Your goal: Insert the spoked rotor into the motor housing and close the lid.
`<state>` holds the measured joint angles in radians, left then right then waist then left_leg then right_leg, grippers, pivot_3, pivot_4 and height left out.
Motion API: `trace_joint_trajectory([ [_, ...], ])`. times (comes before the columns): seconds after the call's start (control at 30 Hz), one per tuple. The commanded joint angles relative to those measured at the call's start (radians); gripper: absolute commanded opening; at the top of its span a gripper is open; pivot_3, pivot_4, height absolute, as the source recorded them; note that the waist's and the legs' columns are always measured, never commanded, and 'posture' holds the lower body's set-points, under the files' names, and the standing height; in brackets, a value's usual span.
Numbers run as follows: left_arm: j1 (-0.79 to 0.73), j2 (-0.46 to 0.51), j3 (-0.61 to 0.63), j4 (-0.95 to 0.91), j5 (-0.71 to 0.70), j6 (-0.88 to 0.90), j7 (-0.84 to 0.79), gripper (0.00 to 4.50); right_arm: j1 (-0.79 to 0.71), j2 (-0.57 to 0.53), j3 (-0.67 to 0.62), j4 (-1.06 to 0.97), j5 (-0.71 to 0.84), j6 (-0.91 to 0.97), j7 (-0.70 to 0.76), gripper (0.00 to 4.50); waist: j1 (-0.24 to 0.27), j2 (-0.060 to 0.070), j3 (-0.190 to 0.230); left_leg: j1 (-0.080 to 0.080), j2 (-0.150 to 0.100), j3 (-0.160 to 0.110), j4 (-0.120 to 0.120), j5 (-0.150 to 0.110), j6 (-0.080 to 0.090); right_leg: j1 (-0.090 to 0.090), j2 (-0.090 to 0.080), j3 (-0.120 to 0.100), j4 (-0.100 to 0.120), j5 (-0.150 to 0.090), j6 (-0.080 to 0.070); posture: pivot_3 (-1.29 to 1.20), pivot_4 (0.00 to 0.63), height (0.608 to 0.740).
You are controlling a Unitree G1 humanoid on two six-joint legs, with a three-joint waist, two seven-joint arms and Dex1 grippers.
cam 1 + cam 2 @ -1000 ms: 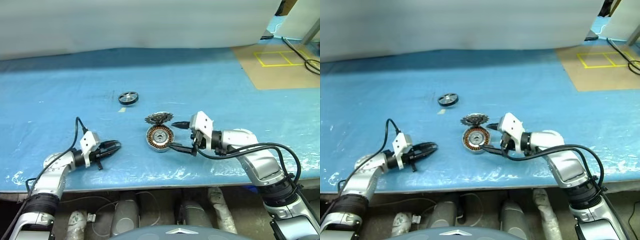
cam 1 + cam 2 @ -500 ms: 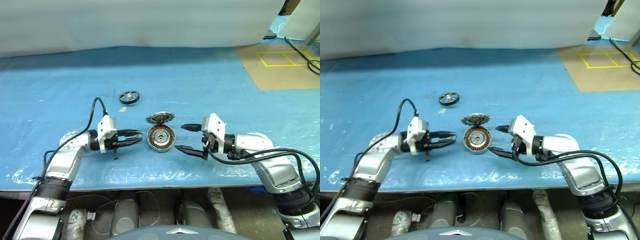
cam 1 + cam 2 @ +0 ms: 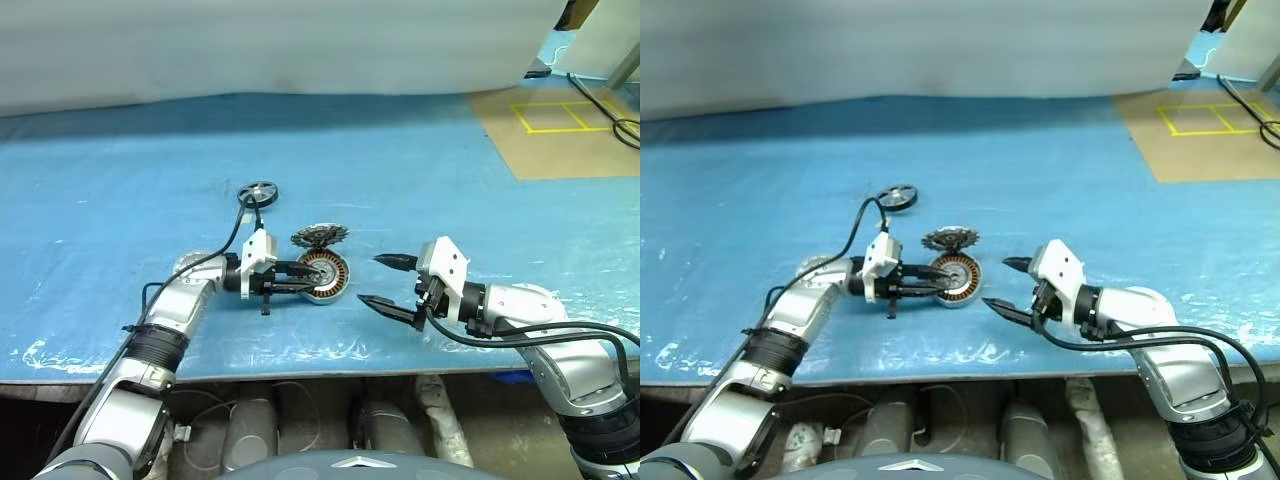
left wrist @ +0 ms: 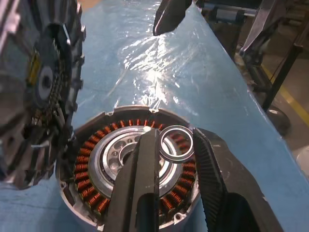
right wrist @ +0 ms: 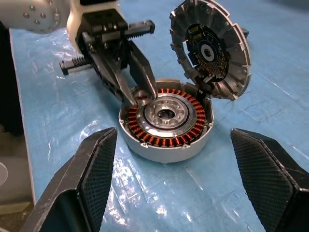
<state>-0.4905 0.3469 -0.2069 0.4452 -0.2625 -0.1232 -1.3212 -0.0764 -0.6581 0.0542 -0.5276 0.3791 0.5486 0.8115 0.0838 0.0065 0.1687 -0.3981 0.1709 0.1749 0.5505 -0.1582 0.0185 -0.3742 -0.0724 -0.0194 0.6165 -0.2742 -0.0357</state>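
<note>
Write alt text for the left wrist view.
A small metal ring sits pinched between the left tool's black fingers, just above the open motor housing with its copper coils. The toothed lid stands raised beside it.

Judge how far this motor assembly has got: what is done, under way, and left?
Done: the lid stands open at the motor housing's edge. Under way: the left gripper holds a small silver ring over the housing's centre; the right gripper is open nearby. Left: the spoked rotor lies on the table, not yet inserted, and the lid needs closing.
</note>
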Motion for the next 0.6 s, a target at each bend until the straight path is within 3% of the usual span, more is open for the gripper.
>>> trace_joint_trajectory([
  [0.03,-0.035,-0.016,-0.013,0.062,0.041,-0.100,-0.008,0.70,-0.016,0.006,-0.007,-0.049,0.014,0.011,-0.025,3.89,0.003,0.000,0.000,0.000,0.000,0.000,0.001,0.000,0.000,0.000,0.000,0.000,0.000,0.000,0.000,0.00,0.150,0.740],
  [0.3,-0.073,-0.045,-0.017,0.174,0.118,-0.244,0.052,0.70,-0.006,-0.013,-0.020,-0.036,0.012,0.007,-0.029,3.89,0.011,0.000,0.000,-0.001,0.000,-0.001,0.002,-0.001,-0.001,0.001,0.000,-0.001,0.002,0.000,0.000,0.00,0.150,0.740],
  [0.6,-0.086,-0.047,-0.006,0.155,0.115,-0.234,0.078,0.70,0.030,-0.026,-0.015,-0.018,-0.010,-0.032,-0.023,3.89,0.013,0.000,0.000,-0.001,0.000,-0.002,0.005,0.000,-0.001,0.002,-0.001,-0.002,0.004,0.000,0.000,0.00,0.150,0.740],
])
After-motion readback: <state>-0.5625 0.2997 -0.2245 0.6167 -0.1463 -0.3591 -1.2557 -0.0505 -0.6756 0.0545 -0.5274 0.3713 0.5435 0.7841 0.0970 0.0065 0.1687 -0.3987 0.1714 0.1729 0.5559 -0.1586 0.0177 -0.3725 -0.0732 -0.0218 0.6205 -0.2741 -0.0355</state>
